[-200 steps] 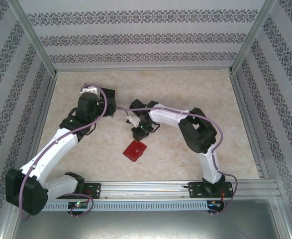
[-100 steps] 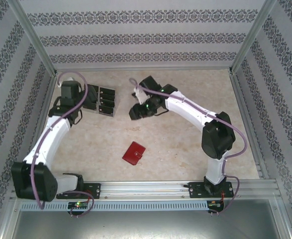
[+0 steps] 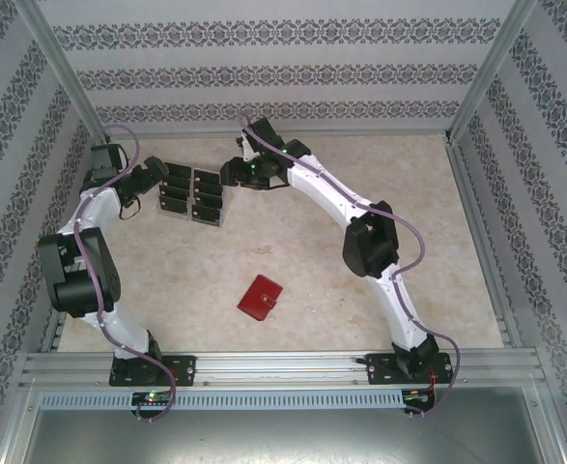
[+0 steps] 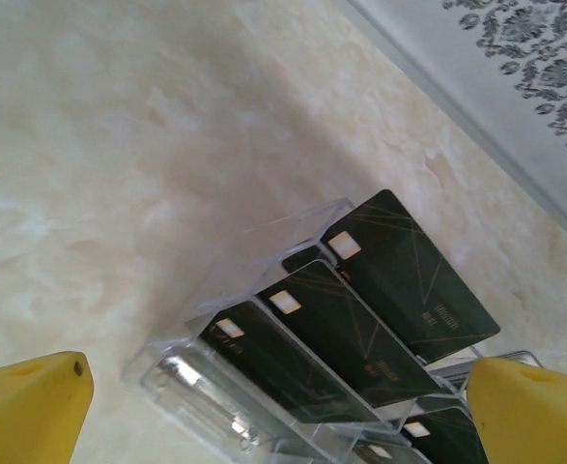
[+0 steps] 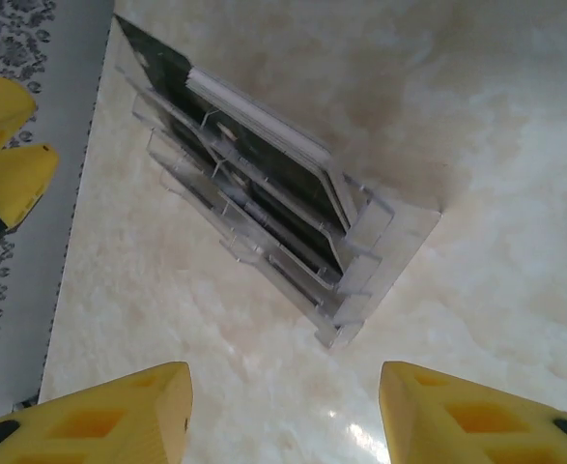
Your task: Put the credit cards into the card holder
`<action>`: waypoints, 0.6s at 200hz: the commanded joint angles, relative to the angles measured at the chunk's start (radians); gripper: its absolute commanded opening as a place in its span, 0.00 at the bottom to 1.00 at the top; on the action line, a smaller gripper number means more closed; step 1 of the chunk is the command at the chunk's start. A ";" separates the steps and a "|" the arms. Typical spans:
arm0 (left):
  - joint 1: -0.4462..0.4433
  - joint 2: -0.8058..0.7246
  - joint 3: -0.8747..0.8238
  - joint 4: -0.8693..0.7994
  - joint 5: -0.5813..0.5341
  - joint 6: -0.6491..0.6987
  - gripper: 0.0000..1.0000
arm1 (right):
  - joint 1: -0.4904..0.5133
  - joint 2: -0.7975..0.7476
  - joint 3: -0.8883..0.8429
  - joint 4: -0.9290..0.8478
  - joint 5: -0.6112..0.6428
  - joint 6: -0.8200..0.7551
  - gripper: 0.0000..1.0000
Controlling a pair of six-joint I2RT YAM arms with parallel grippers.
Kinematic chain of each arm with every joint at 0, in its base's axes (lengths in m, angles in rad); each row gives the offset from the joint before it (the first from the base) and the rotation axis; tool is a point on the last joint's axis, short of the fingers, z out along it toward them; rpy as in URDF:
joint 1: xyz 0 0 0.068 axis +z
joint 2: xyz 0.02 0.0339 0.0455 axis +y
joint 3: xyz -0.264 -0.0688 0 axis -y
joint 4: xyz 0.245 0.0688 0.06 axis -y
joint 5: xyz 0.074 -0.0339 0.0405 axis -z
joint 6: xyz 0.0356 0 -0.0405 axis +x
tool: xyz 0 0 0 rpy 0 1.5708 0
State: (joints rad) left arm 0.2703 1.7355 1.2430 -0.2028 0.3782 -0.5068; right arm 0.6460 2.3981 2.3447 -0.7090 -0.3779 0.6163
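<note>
Left arm has swung further left over the last second and now sits against the left wall; the left gripper (image 3: 154,181) points at the left side of the clear stand (image 3: 192,196). Its wrist view shows the left gripper (image 4: 283,411) spread wide with nothing held, and the stand (image 4: 191,382) sits between the fingertips but further out, no contact. The credit cards (image 3: 194,192) are all still slotted in the stand at the far left of the table (image 3: 457,242). The wrist view shows dark cards (image 4: 360,319) leaning in stepped rows. The right arm has stretched out from the centre, and the right gripper (image 3: 231,174) is now just off the stand's right side. From its wrist cam the right gripper (image 5: 288,406) is about half open and empty, with the stand (image 5: 380,251) ahead and not touched. The red wallet (image 3: 262,297) hasn't moved: near-centre of the table, well apart from both grippers, and it looks folded shut. Net: the right arm has left the wallet and both arms now flank the stand, so this reads as the start of the first card pick. No card is out yet, and the wallet likely needs opening before anything goes in.
</note>
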 commanded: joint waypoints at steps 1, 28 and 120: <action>0.007 0.023 0.001 0.188 0.139 -0.022 1.00 | 0.012 0.039 0.081 -0.036 0.021 0.044 0.55; 0.015 0.086 -0.002 0.288 0.193 -0.035 1.00 | 0.011 0.072 0.084 -0.030 0.033 0.059 0.55; 0.026 0.245 0.010 0.517 0.317 -0.131 1.00 | 0.012 0.152 0.087 0.035 0.013 0.079 0.53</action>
State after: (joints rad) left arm 0.2844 1.9617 1.2430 0.1951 0.6331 -0.5926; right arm 0.6460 2.5198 2.3966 -0.7002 -0.3653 0.6785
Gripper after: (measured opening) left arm 0.999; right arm 0.539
